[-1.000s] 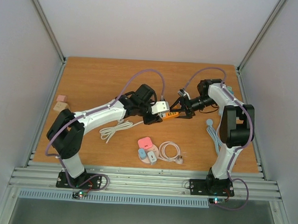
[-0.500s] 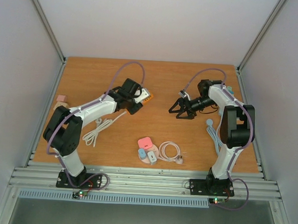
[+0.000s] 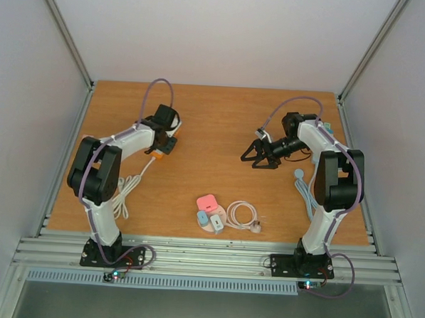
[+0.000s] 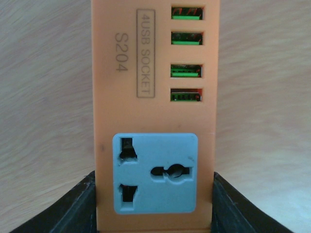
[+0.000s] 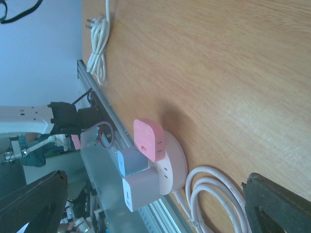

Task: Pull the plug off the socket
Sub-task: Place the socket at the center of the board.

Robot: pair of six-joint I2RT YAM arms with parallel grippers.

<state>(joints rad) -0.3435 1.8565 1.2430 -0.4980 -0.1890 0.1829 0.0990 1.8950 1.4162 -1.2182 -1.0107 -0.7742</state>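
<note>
My left gripper point(image 3: 164, 148) is shut on the orange socket strip point(image 4: 154, 73), its fingers point(image 4: 73, 208) pressing both long sides, at the table's left middle. The strip's blue outlet point(image 4: 155, 172) faces the left wrist camera with nothing plugged in; several green USB ports sit beyond it. Its white cord point(image 3: 129, 190) trails toward the near left. My right gripper point(image 3: 249, 161) hangs open and holds nothing, well to the right of the socket. A grey-blue plug head point(image 3: 299, 174) with its cord lies on the table beside the right arm.
A round pink hub point(image 3: 211, 217) carrying pink, blue and white adapters stands near the front middle, also in the right wrist view as the hub point(image 5: 172, 165). A coiled white cable point(image 3: 241, 215) lies beside it. Two small blocks, one pink and one tan, sit at the left edge.
My left arm has swung the socket strip from the table's middle over to the left, dragging its white cord along. The right gripper stays open.
</note>
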